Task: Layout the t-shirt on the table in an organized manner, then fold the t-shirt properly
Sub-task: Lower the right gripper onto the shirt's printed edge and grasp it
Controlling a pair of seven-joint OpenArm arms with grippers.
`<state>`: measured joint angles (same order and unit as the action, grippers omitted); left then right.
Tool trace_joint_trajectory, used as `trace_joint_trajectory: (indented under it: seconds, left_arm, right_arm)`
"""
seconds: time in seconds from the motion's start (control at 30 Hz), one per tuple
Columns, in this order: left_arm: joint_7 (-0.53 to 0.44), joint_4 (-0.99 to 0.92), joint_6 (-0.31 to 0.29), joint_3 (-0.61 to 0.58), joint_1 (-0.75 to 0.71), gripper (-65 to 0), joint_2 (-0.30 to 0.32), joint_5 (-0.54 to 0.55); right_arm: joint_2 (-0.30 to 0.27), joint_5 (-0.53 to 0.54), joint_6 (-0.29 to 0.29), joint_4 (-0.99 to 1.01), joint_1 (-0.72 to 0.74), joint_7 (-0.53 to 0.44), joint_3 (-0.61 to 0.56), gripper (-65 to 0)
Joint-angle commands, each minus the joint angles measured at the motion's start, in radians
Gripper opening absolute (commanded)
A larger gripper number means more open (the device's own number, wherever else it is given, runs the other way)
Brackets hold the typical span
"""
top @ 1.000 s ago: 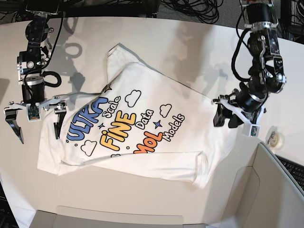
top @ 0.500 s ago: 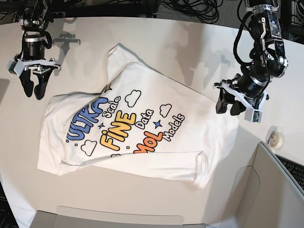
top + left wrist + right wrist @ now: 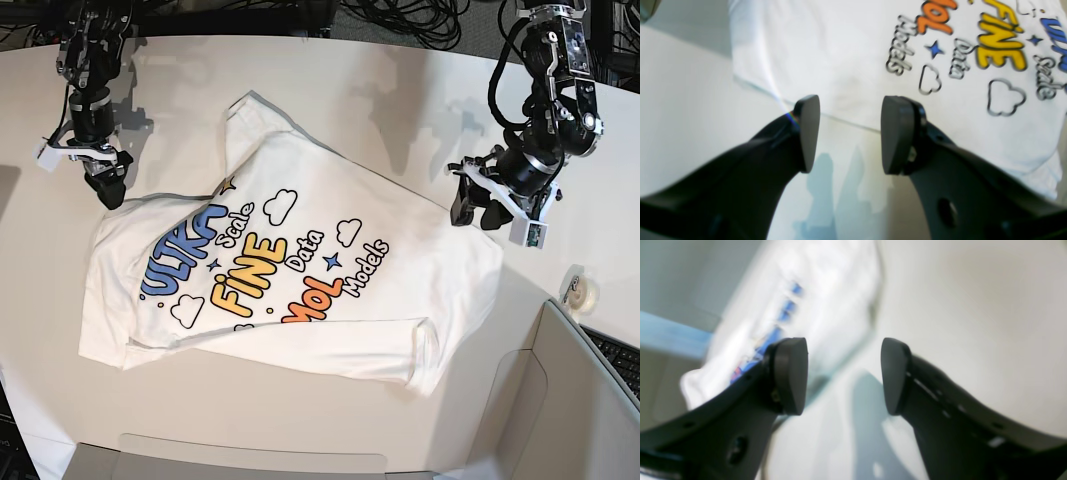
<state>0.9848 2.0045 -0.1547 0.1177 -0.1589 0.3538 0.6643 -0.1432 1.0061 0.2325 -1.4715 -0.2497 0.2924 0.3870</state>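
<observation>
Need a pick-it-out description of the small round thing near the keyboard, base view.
Start at the off-white table and find the printed t-shirt. Go past its edge toward the grey panel. There lies a small roll of tape, the only ring-shaped, translucent thing there.

The t-shirt [image 3: 290, 265] lies print-up mid-surface [image 3: 360, 90]. The right end effector [image 3: 104, 178] hangs at its upper-left corner; the left end effector [image 3: 478, 208] just beyond its right edge.

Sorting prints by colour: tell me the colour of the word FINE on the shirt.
Yellow with a dark outline on the t-shirt; the base view shows it best.
</observation>
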Motion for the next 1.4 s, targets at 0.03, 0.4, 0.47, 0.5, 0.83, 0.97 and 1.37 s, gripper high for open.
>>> trace_joint_trajectory:
  seconds: [0.03,0.4,0.47,0.5,0.83,0.97,1.37]
  left_arm:
    - [-0.028,0.017,-0.003,0.004,0.012,-37.9,0.021,0.005]
    - [-0.022,0.019,-0.003,0.004,0.002,-37.9,0.024,0.005]
    - [-0.02,0.019,-0.003,0.004,0.002,-37.9,0.024,0.005]
    - [-0.019,0.019,-0.003,0.004,0.002,-37.9,0.024,0.005]
    - [-0.017,0.019,-0.004,0.003,0.002,-37.9,0.024,0.005]
    - [-0.016,0.019,-0.004,0.003,0.002,-37.9,0.026,0.005]
    - [0.053,0.019,-0.004,0.003,0.006,-37.9,0.026,0.005]
  right_arm:
    - [0.007,0.056,0.0,0.051,0.042,0.008,0.005,-30.5]
    - [0.06,0.061,0.0,0.188,0.151,0.047,-0.049,-30.5]
    - [0.069,0.063,0.0,0.182,0.151,0.07,-0.066,-30.5]
    - [0.08,0.063,0.0,0.179,0.151,0.081,-0.067,-30.5]
    - [0.164,0.064,-0.313,-0.116,0.037,0.147,0.04,-35.9]
    - [0.164,0.064,-0.488,-0.289,-0.012,0.147,0.073,-37.2]
    - [0.17,0.023,-0.749,-0.234,0.117,0.149,0.066,-37.0]
